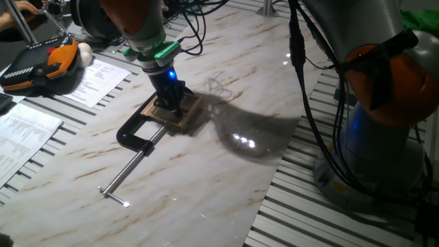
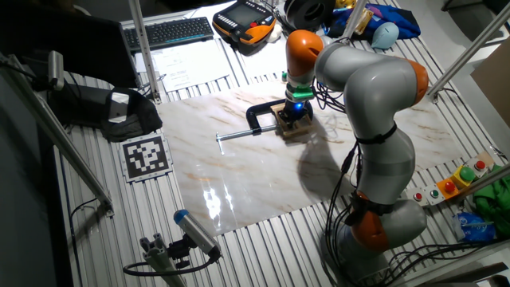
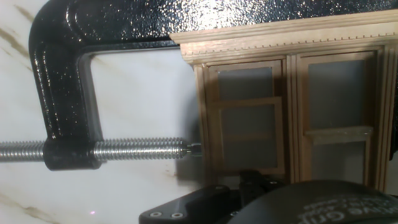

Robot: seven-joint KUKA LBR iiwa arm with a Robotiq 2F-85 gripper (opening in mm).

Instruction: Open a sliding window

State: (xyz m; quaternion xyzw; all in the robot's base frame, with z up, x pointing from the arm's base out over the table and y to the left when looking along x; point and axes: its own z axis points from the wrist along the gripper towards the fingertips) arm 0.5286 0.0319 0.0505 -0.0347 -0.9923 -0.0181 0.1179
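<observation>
In the hand view we see first, closest to the camera, the dark body of the two-finger gripper (image 3: 261,202) at the lower edge of the picture; its fingertips are not clearly visible, so we cannot tell how far it is open or whether it has hold of something. Just beyond it lies the small flat light-tan wooden sliding window (image 3: 289,106), with two tall sections that are divided by thin bars, and a moulded strip along its top. A black cast-iron C-clamp (image 3: 59,81) goes around the left side of the frame: its upper arm runs along behind the moulded strip, and the tip of its threaded steel screw rod (image 3: 134,150) touches the left side bar of the frame. In one fixed view the sliding window (image 1: 180,113) lies flat on the white marble-patterned counter (image 1: 226,171), about in the middle between the left and right edges and closer to the far edge, and the gripper (image 1: 170,96) stands straight above it, very close to the wood. The screw rod (image 1: 127,175) goes out toward the near left corner of the counter. In the other fixed view the window (image 2: 293,123) is partly hidden under the gripper (image 2: 298,110), and the clamp (image 2: 259,119) lies just beside it.
</observation>
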